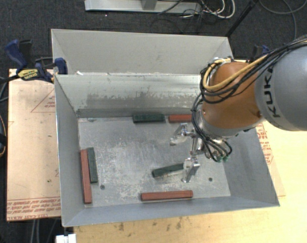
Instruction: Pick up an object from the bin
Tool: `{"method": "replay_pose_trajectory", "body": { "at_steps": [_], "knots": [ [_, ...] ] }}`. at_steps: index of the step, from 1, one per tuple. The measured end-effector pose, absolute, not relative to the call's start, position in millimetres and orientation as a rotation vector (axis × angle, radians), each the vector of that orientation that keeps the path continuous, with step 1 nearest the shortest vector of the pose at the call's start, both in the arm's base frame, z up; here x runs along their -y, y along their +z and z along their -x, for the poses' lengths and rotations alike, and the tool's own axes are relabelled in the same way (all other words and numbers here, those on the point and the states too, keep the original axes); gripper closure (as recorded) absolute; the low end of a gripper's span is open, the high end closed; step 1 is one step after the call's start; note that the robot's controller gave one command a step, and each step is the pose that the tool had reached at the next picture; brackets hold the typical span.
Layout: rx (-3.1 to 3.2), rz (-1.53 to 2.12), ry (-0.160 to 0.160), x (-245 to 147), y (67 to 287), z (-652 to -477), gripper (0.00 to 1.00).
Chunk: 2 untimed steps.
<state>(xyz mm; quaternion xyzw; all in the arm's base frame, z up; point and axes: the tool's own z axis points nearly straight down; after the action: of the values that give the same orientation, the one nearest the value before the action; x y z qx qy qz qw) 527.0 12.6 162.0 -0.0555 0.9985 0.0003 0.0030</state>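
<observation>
My gripper [187,153] hangs low over the right half of the bin floor, under the orange wrist cover. Its two fingers stand well apart, so it is open, with only bare floor between them. One fingertip [180,135] points toward the back; the other [190,171] is nearer the front. A short dark green bar [166,171] lies flat, slightly slanted, with its right end right beside the front fingertip; I cannot tell whether they touch. A red-brown bar [166,196] lies flat near the front wall, just below the gripper.
Against the back wall lie another dark green bar [148,118] and a red bar [180,118], partly under the arm. Along the left wall a long red-brown bar [85,176] and a dark green bar [93,164] lie side by side.
</observation>
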Motion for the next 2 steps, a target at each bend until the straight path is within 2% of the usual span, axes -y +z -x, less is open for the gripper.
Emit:
{"method": "replay_pose_trajectory", "body": {
  "at_steps": [1,2],
  "knots": [
    [-3.092,0.393,0.001,-20.1,78.3,-528.5,1.00],
    [-3.092,0.393,0.001,-20.1,78.3,-528.5,1.00]
  ]
}}
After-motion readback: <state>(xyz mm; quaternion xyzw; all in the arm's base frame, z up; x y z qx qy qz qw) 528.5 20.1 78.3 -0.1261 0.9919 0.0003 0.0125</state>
